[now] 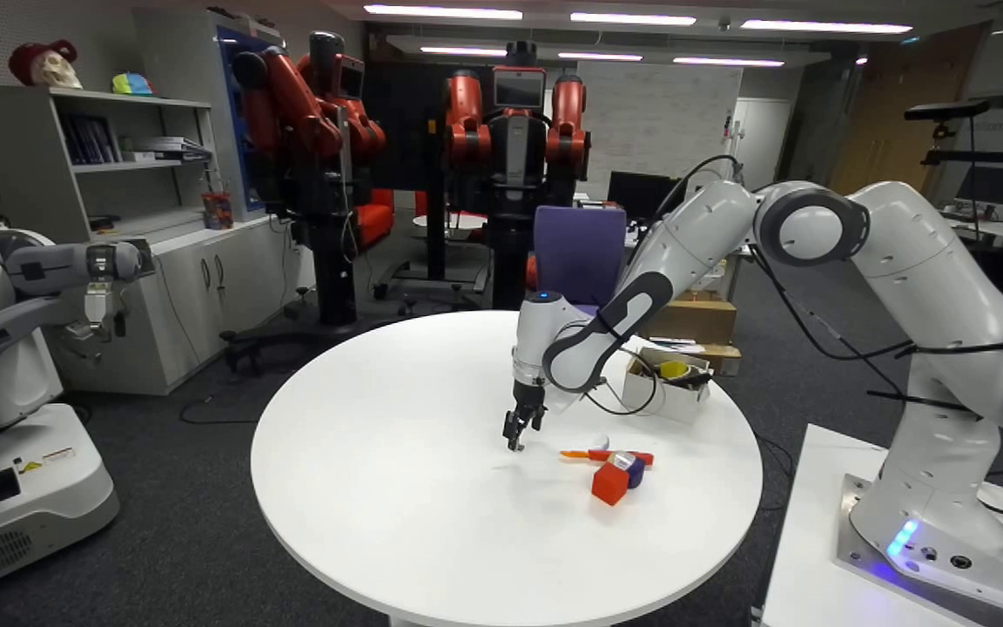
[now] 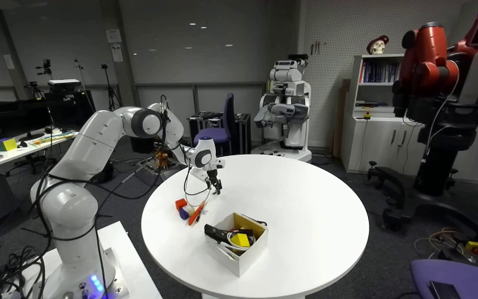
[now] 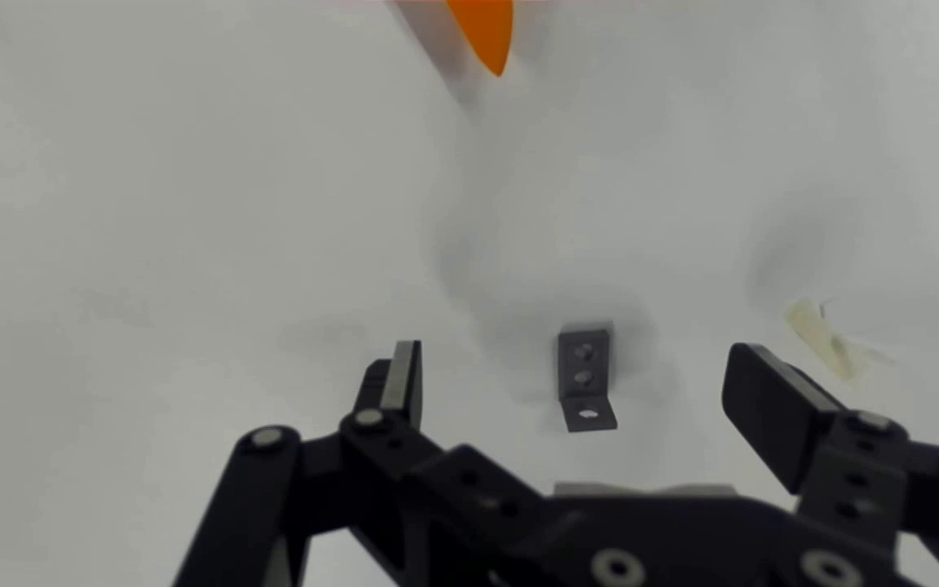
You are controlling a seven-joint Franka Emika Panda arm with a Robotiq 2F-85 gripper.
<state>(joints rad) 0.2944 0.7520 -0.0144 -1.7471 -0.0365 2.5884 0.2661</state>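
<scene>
Wrist view: gripper [image 3: 577, 381] shows along the bottom edge, fingers spread wide apart, nothing held. Small dark angle bracket [image 3: 584, 365] lies on white table [image 3: 152, 204], lower half of the frame, a bit right of centre; in this view it sits in the gap between the fingers, touching neither. L-shaped, two holes in upper flange, one in lower. Pale yellowish scrap [image 3: 824, 338] at right, near the right-side finger, blurred. Orange tip [image 3: 486, 33] pokes in at top centre.

Both exterior views: gripper points down, close over the tabletop; angle bracket too small to make out. In an exterior view, red-and-orange tool [image 1: 599, 455] lies right of centre, lower half, near the gripper; red block [image 1: 610, 483] and dark blue round item [image 1: 635, 470] bunched up against its lower side. In an exterior view, white box [image 2: 253, 257] at lower centre holds yellow block [image 2: 240, 240] and black remote [image 2: 216, 233].
</scene>
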